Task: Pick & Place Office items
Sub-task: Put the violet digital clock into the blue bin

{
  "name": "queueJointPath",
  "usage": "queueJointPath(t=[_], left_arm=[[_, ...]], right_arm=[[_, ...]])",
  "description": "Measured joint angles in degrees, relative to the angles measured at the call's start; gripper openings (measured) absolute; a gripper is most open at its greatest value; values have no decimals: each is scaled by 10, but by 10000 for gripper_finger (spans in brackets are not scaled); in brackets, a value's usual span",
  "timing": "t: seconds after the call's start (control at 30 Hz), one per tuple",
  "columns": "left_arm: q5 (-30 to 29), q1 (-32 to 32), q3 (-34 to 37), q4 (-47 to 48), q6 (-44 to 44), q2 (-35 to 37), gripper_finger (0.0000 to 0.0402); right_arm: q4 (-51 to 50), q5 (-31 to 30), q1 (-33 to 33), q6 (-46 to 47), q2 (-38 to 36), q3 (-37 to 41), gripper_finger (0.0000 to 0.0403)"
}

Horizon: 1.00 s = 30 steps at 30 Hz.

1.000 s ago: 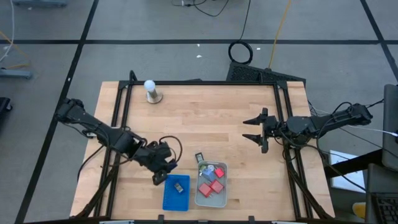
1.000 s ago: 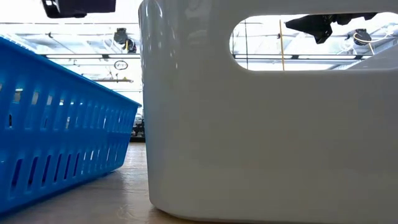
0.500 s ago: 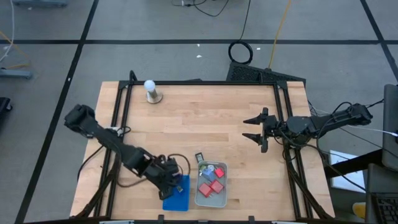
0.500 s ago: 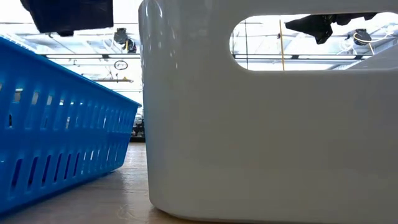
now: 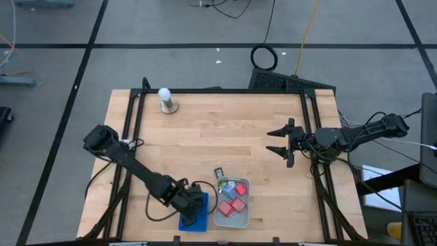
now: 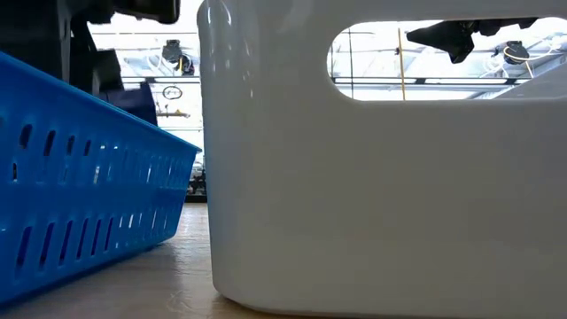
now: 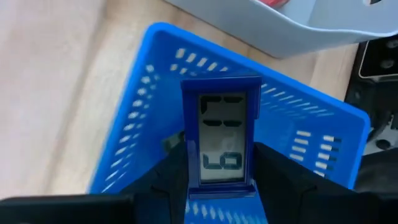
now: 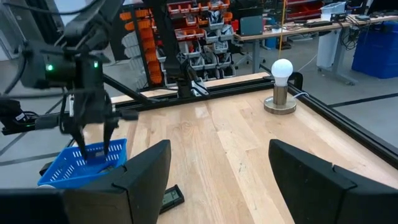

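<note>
From my left wrist camera only, I see the left pincer [image 7: 217, 180] clamped on a blue-framed item with a digital display [image 7: 220, 140], held upright over the blue tray [image 7: 149, 93]. My overhead camera hides that item beneath the left arm, yet shows the red blocks [image 5: 233, 203] lying in the pale grey tray [image 5: 222, 219] and a small black item [image 5: 220, 173] on the counter [image 5: 225, 130] just beside it. The low camera is mostly blocked by the two tray walls. The right pincer [image 5: 278, 141] hovers over the counter's right side, fingers spread wide, holding nothing.
</note>
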<state>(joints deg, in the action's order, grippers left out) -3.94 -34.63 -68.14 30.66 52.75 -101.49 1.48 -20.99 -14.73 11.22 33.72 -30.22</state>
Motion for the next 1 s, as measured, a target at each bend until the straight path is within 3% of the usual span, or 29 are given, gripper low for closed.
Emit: queueJointPath(t=[0.3, 0.47, 0.73, 1.0], left_arm=[[9, 0, 0, -38, 9, -43, 148], [8, 3, 0, -33, 19, -43, 148], [-18, 12, 9, -29, 49, -43, 148], [-21, 35, 19, -36, 48, -43, 148]], right_arm=[[0, 3, 0, -33, -9, 0, 265], [-10, 59, 0, -59, -42, 0, 265], [-142, 78, 0, -62, -97, 0, 265], [-189, 77, 10, -104, -142, 0, 265]])
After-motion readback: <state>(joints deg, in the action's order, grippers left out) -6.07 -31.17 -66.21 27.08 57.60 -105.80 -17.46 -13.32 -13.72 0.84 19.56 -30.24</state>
